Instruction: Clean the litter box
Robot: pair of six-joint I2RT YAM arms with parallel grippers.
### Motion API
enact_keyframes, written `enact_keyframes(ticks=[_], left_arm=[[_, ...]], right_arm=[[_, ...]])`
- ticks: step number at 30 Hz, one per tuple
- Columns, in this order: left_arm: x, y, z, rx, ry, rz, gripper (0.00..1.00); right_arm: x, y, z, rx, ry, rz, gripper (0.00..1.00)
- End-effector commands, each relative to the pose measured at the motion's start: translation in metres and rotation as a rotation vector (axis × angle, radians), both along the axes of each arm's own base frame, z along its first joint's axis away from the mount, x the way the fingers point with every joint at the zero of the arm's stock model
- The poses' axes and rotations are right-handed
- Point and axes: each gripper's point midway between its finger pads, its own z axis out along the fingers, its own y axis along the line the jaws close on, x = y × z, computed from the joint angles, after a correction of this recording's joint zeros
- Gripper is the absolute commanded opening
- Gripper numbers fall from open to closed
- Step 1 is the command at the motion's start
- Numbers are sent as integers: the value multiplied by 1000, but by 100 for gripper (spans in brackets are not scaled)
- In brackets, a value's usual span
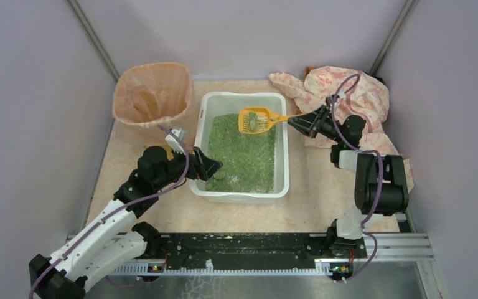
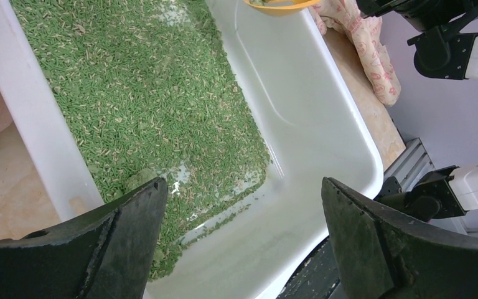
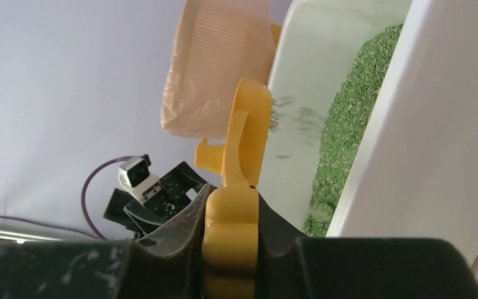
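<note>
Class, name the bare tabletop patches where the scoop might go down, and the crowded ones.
Free: the tabletop strip between the litter box and the black rail; also the patch between that box and the right arm. Crowded: back right under the floral cloth, back left by the bin, and left of the box, where the left arm lies.

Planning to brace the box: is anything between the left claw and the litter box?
Nothing visible. The open left claw hangs over the near-left part of the litter box; the scoop is at its far end.
</note>
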Motion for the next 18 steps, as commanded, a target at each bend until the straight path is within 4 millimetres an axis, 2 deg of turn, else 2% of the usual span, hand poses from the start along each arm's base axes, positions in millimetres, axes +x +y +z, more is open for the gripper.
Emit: enact_keyframes(ticks=[1, 2, 3, 5, 6, 8, 12, 16, 18], left_arm=[[4, -1, 20, -25, -65, -1, 99], [5, -2, 19, -22, -64, -2, 99], [5, -4, 19, -24, -60, -9, 99], [3, -9, 24, -40, -46, -32, 99], [2, -10, 26, -47, -43, -36, 99], [1, -8, 26, -50, -49, -30, 99], [2, -2, 18, -30, -59, -7, 99], [1, -4, 21, -41, -50, -15, 99], [1, -4, 21, -44, -52, -13, 99]], right_arm=[[-10, 31, 19, -52, -122, 58, 0], [-13, 39, 18, -61, -125, 80, 0], [-13, 39, 18, -69, -127, 77, 0], [-7, 24, 16, -83, -121, 37, 0], [-2, 9, 15, -85, -117, -4, 0], [-1, -2, 16, -76, -117, -31, 0], [-8, 13, 12, -70, -112, 17, 0], [-3, -4, 12, -59, -105, -34, 0], [-5, 8, 14, -53, -110, -5, 0]])
